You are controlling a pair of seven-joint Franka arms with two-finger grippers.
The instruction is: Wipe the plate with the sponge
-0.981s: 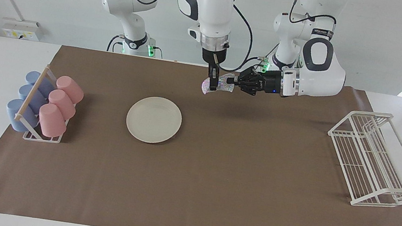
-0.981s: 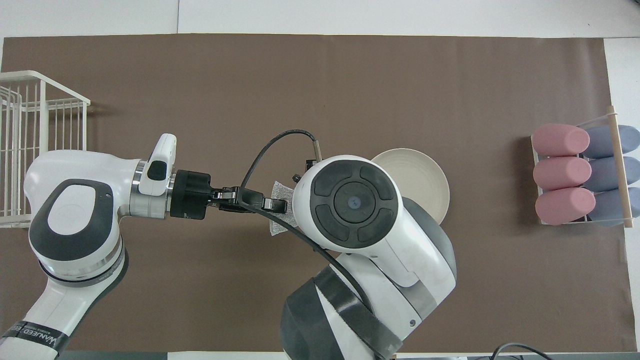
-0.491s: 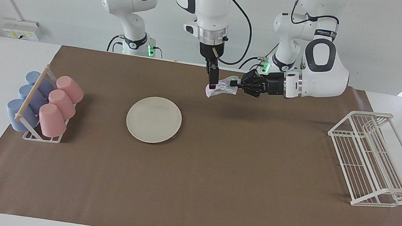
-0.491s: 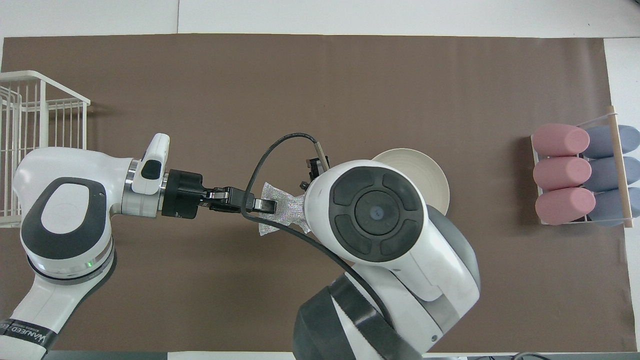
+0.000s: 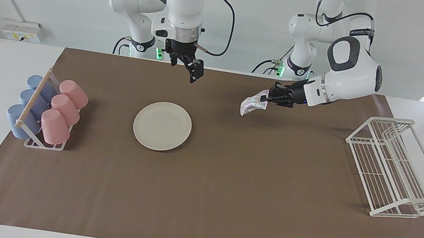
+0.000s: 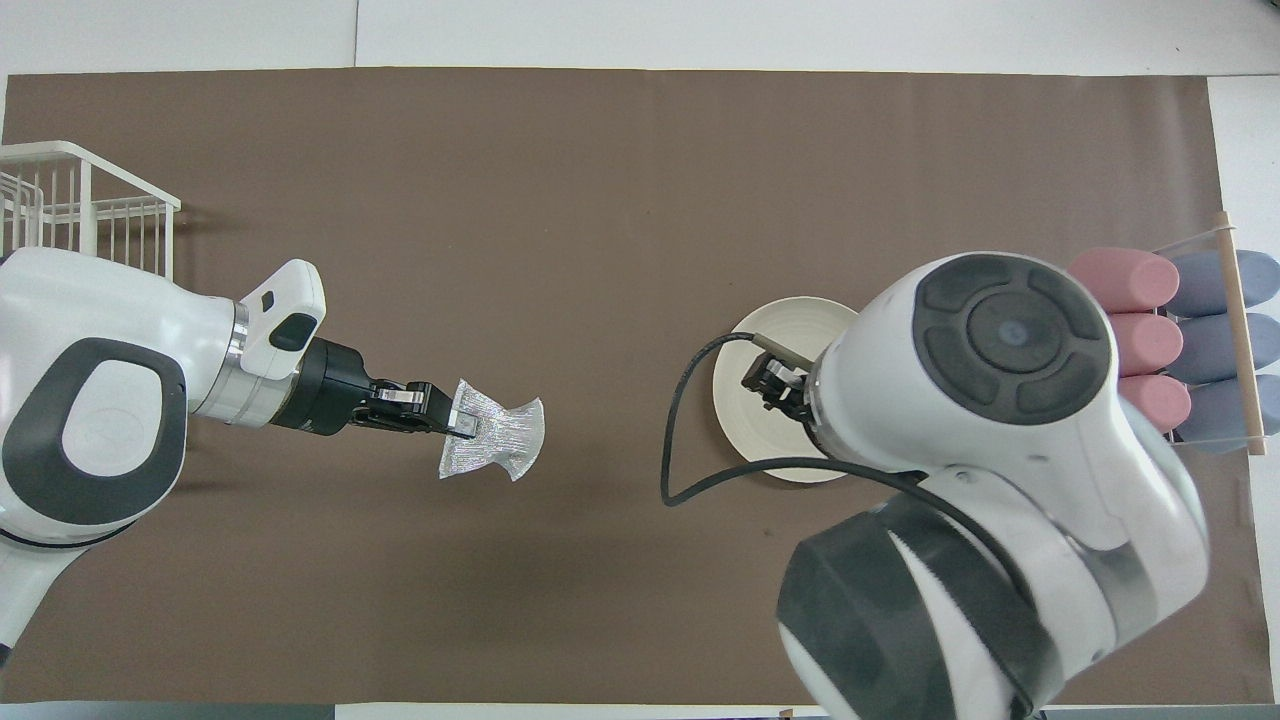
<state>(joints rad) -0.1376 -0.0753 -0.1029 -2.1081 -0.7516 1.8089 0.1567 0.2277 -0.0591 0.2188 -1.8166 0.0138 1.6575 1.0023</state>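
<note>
Right gripper (image 5: 193, 71) has let go of the sponge (image 5: 252, 105) and pulled away toward the upper centre-left of the facing view; its fingers are spread, empty, in the air above the brown mat (image 5: 224, 205). Left gripper (image 5: 269, 98) is pinched on the sponge's edge, sponge dangling right of centre. Plate (image 5: 162, 125) lies flat on the tabletop, left of centre, well apart from the sponge.

Facing camera: mounted high across the table, looking toward both robots, taking in the whole brown mat (image 5: 199, 201). Overhead camera: above the robots' end, looking steeply down. Both cover the same mat, half a turn apart.
</note>
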